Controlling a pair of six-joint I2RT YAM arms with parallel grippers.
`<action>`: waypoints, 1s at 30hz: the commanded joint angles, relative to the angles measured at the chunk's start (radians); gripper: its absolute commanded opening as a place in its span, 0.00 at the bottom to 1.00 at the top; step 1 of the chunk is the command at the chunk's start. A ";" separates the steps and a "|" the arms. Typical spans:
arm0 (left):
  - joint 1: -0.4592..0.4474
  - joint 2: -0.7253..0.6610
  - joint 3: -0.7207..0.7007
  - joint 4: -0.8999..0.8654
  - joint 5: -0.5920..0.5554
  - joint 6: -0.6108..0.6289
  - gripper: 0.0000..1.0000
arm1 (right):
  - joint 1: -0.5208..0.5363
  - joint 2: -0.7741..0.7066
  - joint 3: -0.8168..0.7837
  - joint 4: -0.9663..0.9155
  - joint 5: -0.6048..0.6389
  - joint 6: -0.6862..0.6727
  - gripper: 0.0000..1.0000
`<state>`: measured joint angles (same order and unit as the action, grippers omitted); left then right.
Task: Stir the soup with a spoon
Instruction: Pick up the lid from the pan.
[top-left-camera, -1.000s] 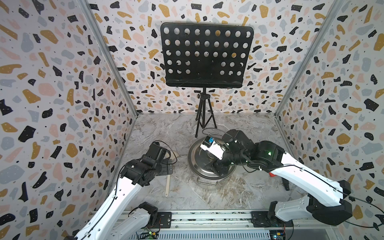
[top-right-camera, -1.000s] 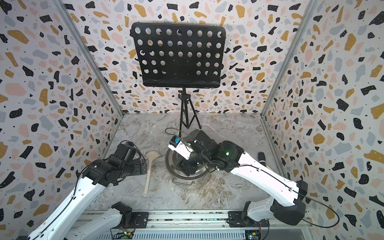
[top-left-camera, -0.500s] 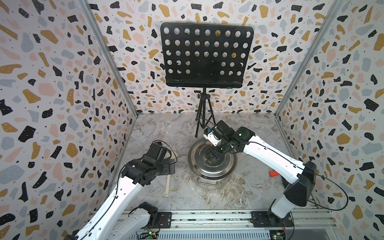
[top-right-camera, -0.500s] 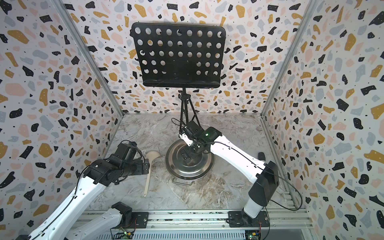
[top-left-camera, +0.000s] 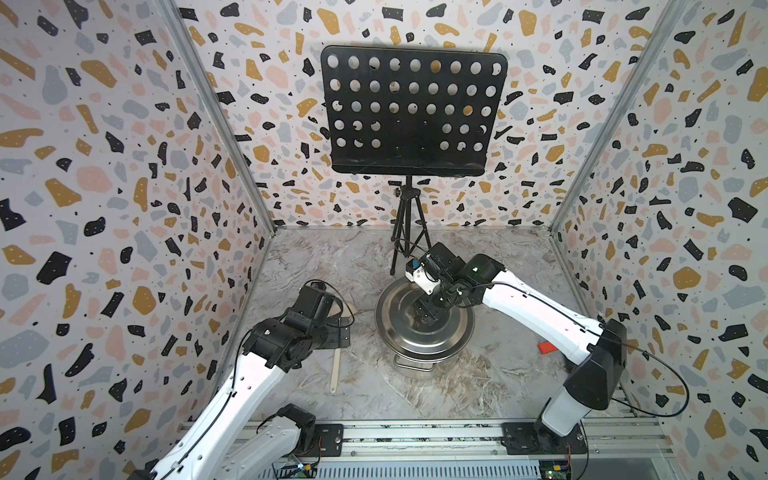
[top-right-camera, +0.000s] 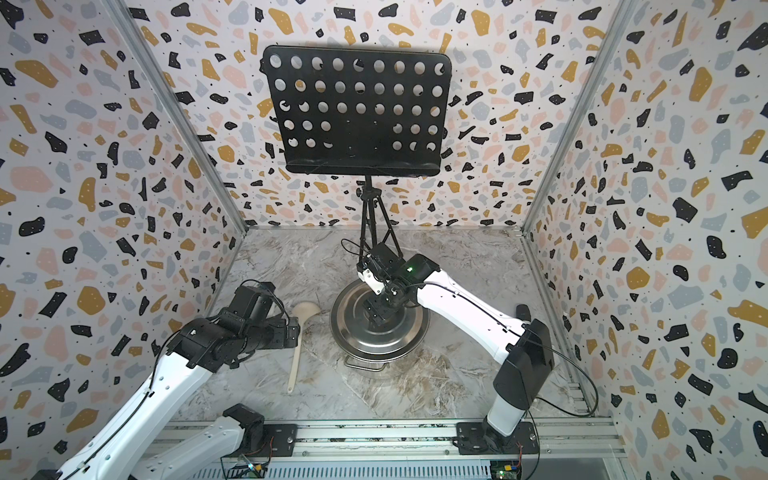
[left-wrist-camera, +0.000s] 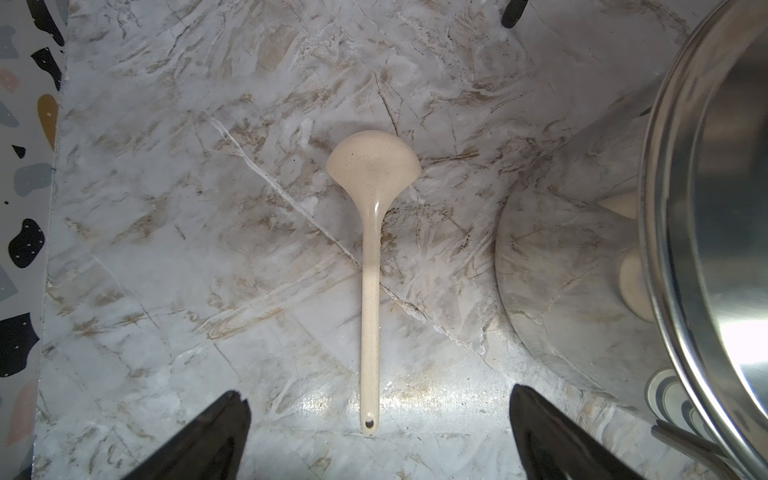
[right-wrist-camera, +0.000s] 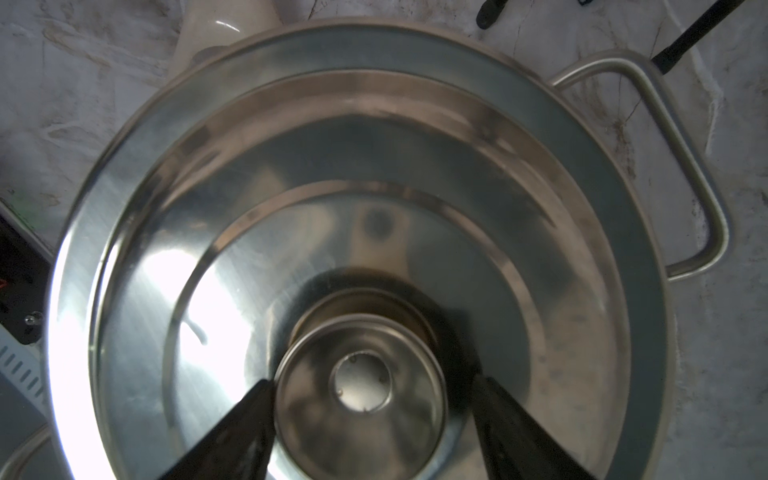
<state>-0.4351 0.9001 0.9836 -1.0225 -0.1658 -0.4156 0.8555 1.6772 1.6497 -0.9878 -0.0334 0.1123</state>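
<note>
The steel pot (top-left-camera: 413, 365) stands mid-table with its round lid (top-left-camera: 415, 340) (top-right-camera: 374, 345) on it, so the soup is hidden. My right gripper (top-left-camera: 426, 311) (right-wrist-camera: 372, 380) hangs over the lid's centre, open. Its jaws straddle the knob (right-wrist-camera: 361, 399): one finger touches it, the other stands a little apart. The cream spoon (left-wrist-camera: 371, 249) (top-right-camera: 295, 361) lies flat on the table left of the pot, bowl toward the back. My left gripper (left-wrist-camera: 376, 392) (top-right-camera: 293, 330) is wide open above the handle's near end and touches nothing.
A black music stand (top-left-camera: 407, 112) on a tripod (top-left-camera: 407, 232) stands just behind the pot. A small red object (top-left-camera: 546, 347) lies by the right wall. One pot handle (right-wrist-camera: 685, 166) juts toward the tripod's feet. The speckled walls close three sides; the arms' rail (top-left-camera: 415, 434) runs along the front.
The right arm has changed posture, its elbow lowered, and its gripper has come down around the lid's knob. The left arm, the spoon and the pot have not moved.
</note>
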 joint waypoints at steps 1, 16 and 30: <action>-0.003 0.000 0.001 0.029 -0.009 0.020 1.00 | 0.006 0.029 -0.027 -0.038 -0.017 -0.003 0.69; -0.004 0.009 0.009 0.032 -0.011 0.041 0.99 | 0.004 -0.003 0.115 -0.040 -0.023 0.024 0.32; -0.003 -0.009 0.013 0.015 -0.008 0.015 0.99 | -0.197 -0.111 0.367 -0.034 -0.147 0.106 0.30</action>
<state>-0.4351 0.9054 0.9836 -1.0092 -0.1658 -0.3866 0.7185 1.6478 1.9827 -1.0267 -0.1581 0.1951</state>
